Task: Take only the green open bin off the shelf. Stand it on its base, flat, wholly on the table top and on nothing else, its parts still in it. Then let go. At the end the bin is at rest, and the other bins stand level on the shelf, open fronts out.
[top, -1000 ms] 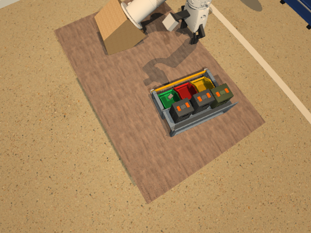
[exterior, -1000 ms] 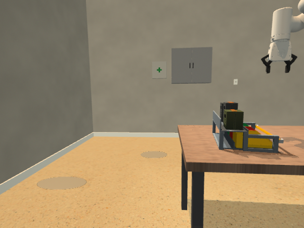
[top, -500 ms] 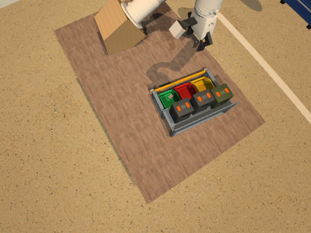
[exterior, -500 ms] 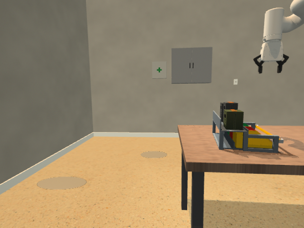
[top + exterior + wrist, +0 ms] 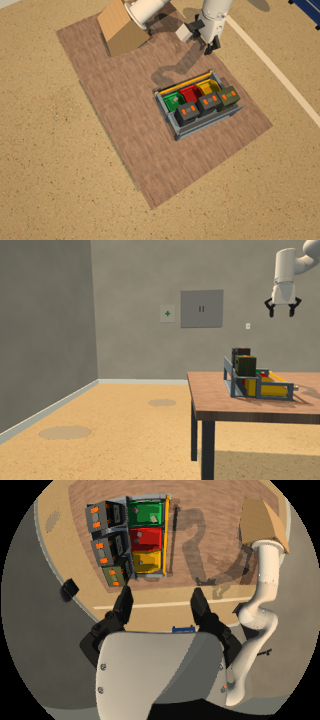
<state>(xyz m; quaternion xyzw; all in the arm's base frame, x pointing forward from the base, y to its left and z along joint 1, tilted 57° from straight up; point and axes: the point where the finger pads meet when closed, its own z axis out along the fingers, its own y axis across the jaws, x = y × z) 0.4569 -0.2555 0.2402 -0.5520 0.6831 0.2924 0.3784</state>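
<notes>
Hand [image 5: 202, 43] [image 5: 281, 314] [image 5: 162, 593] wide open, high up, holding nothing. Green bin [image 5: 173, 102] [image 5: 259, 371] [image 5: 145, 513] in shelf [image 5: 163, 107] [image 5: 258, 389] [image 5: 167, 540] on desk [image 5: 124, 103] [image 5: 211, 397] [image 5: 215, 500], lower than hand, at far end, beyond yellow and red bins [image 5: 190, 93] [image 5: 263, 375] [image 5: 145, 539].

Over the last second I've brought the hand [image 5: 202, 43] [image 5: 281, 313] [image 5: 162, 593] across toward the shelf [image 5: 163, 105] [image 5: 258, 389] [image 5: 167, 535]; it now hangs slightly lower and nearer to it (most of that shift shows sideways in my exterior view).
</notes>
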